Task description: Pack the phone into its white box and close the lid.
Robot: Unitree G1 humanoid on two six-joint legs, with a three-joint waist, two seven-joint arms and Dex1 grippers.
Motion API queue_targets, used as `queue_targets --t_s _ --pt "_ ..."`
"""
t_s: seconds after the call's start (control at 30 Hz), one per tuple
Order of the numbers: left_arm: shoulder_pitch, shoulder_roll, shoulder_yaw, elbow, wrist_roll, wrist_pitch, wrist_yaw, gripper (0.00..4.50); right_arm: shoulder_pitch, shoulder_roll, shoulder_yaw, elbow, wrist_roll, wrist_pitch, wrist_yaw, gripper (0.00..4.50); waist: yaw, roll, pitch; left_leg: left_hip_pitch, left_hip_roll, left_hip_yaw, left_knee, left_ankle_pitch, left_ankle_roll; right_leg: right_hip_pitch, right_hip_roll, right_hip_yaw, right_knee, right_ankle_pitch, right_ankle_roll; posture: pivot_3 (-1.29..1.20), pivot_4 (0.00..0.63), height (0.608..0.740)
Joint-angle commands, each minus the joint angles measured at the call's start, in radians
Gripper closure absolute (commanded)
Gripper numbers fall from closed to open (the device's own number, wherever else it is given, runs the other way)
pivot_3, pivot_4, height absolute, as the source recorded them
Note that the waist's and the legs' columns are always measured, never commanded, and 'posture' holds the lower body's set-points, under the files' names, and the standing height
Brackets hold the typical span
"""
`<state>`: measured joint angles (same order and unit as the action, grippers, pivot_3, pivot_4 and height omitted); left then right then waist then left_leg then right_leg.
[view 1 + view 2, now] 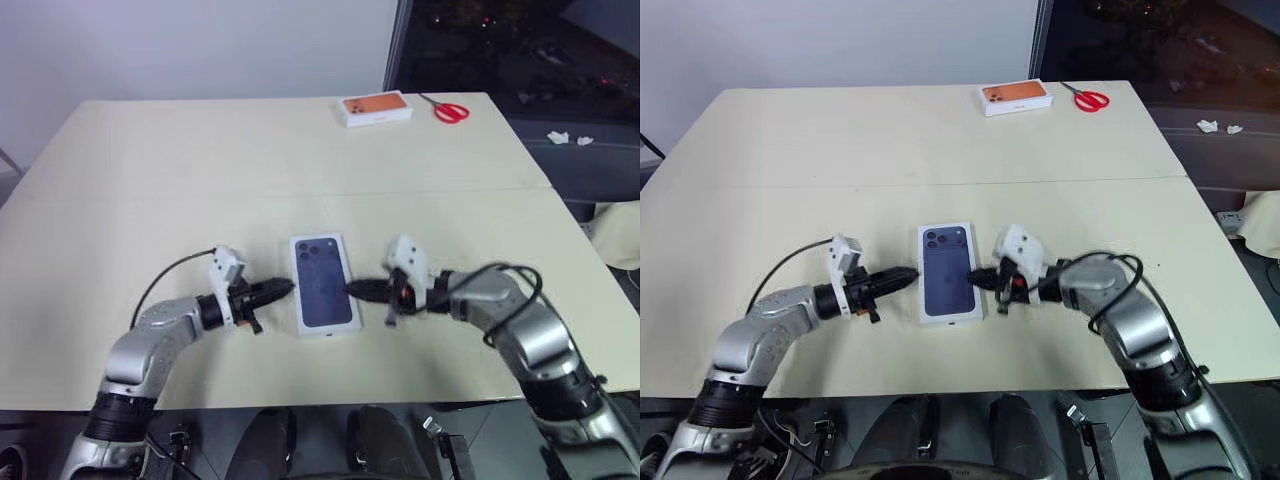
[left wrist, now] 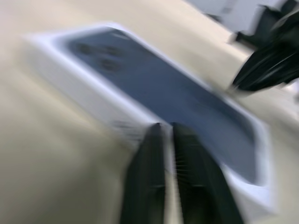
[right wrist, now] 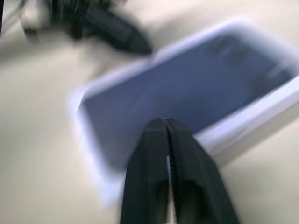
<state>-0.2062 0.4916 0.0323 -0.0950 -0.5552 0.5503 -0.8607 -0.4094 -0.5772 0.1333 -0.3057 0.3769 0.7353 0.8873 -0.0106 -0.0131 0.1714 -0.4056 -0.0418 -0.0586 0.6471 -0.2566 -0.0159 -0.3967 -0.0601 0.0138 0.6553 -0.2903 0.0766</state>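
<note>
The lid (image 1: 324, 285), white with a dark blue phone back printed on top, lies flat on the table's near middle and covers the white box beneath it. The phone is hidden. My left gripper (image 1: 287, 289) lies low at the lid's left long side, its tips just off the edge and a narrow slit apart, with nothing between them. On the opposite side my right gripper (image 1: 352, 290) points at the lid's right edge, shut and empty. In the left wrist view the lid (image 2: 163, 88) sits just beyond my fingers (image 2: 154, 154).
An orange-topped white box (image 1: 376, 109) and red-handled scissors (image 1: 450, 110) lie at the table's far right. The beige table (image 1: 200, 200) stretches wide behind the lid. Its near edge runs just below both arms.
</note>
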Motion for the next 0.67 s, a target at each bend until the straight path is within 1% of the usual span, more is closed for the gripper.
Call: queue_targets --t_s 0.03,0.17,0.2,0.33,0.4,0.53,0.67 --pt "-0.060 0.061 0.098 0.012 -0.020 -0.022 -0.014 2.17 -0.052 -0.034 -0.059 0.038 0.011 -0.025 0.009 2.58 0.005 0.000 0.000 -0.001 0.000 0.000 0.000 0.000 0.000 -0.001 0.000 -0.001 0.000 0.000 0.000 0.00 0.150 0.740" --pt "-0.106 0.141 0.158 0.036 -0.039 -0.025 -0.073 0.12 -0.082 -0.066 -0.102 0.060 0.042 -0.041 0.048 0.47 0.002 0.000 0.000 -0.004 -0.001 0.000 0.000 0.000 0.000 -0.003 0.000 0.000 -0.003 0.000 0.000 0.00 0.150 0.740" --pt "-0.108 0.161 0.170 0.041 -0.044 -0.025 -0.089 0.00 -0.082 -0.076 -0.109 0.059 0.043 -0.050 0.058 0.03 0.000 0.000 0.000 -0.004 -0.001 0.001 0.000 0.000 0.001 -0.003 -0.001 0.000 -0.003 0.000 0.000 0.00 0.150 0.740" --pt "-0.077 0.240 0.195 0.060 -0.022 -0.050 -0.142 0.00 -0.060 -0.127 -0.140 0.050 0.056 -0.083 0.099 0.03 -0.003 0.000 0.001 -0.004 -0.001 0.001 0.000 0.000 0.001 -0.003 -0.001 0.000 -0.002 0.000 0.000 0.00 0.150 0.740" --pt "-0.035 0.275 0.215 0.057 -0.020 -0.070 -0.179 0.00 -0.035 -0.161 -0.163 0.053 0.056 -0.117 0.126 0.03 -0.003 0.000 0.001 -0.003 -0.001 0.001 0.000 0.000 0.001 -0.003 -0.001 0.000 -0.001 0.000 0.000 0.00 0.150 0.740" --pt "0.062 0.324 0.266 0.072 0.005 -0.155 -0.227 0.00 0.039 -0.227 -0.210 0.085 0.011 -0.260 0.164 0.03 -0.001 0.001 0.001 -0.003 0.000 0.001 -0.001 0.000 0.001 -0.003 -0.001 0.000 -0.001 0.000 0.000 0.00 0.150 0.740" --pt "0.166 0.354 0.336 0.143 0.038 -0.244 -0.249 0.00 0.124 -0.288 -0.263 0.134 0.008 -0.322 0.206 0.03 0.000 0.001 0.001 -0.003 0.000 0.001 -0.001 0.000 0.001 -0.002 -0.002 0.000 -0.002 0.000 0.000 0.00 0.150 0.740"
